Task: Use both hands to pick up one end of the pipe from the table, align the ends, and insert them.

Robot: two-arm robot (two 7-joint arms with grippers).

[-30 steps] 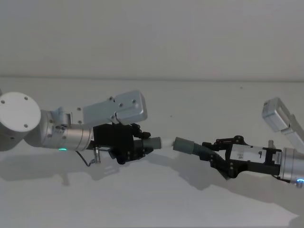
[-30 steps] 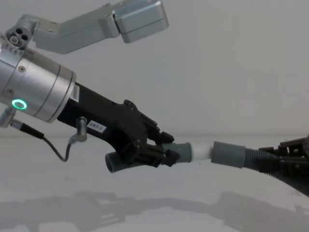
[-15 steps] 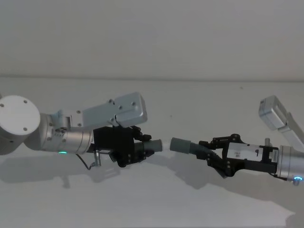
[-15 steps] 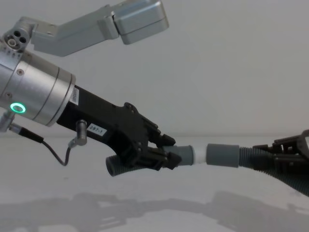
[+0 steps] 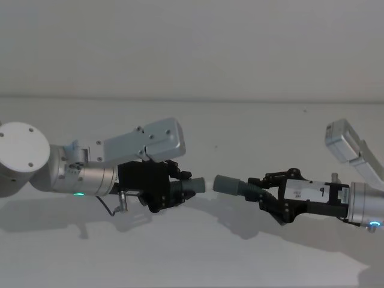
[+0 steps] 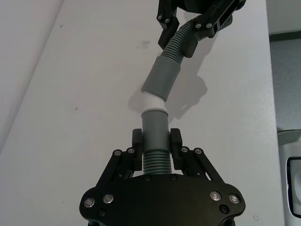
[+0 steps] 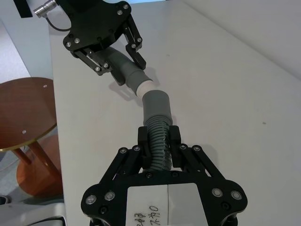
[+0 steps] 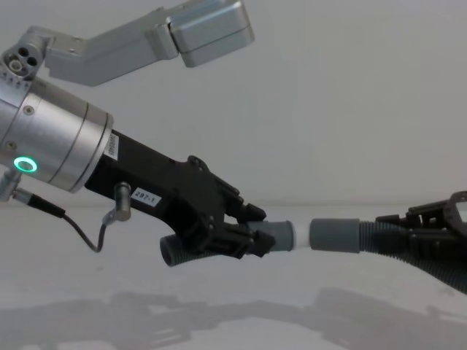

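Since a second ago, the right gripper (image 5: 268, 191) has been carrying its hose piece toward the left one, and you are watching the gap close.

In the head view, both pieces are hanging above the table (image 5: 240, 258), so the pick-up is done; the left gripper (image 5: 180, 189) is reaching in level from the left, and the right arm is stretching in low from the right.

In the left wrist view, the left gripper's fingers (image 6: 136, 151) are pinching the smooth cuff of the spigot piece (image 6: 155, 141), and the white spigot tip (image 6: 153, 101) is meeting the grey cuff socket (image 6: 161, 80) at a slight angle (I judge it barely started, not seated).

In the right wrist view, the right gripper's fingers (image 7: 174, 141) are clamping the socket piece (image 7: 157, 127) on its ribs.

In the chest view, the white tip is sitting just at the socket's mouth, nearly level. You are still needing to straighten the two and push home.
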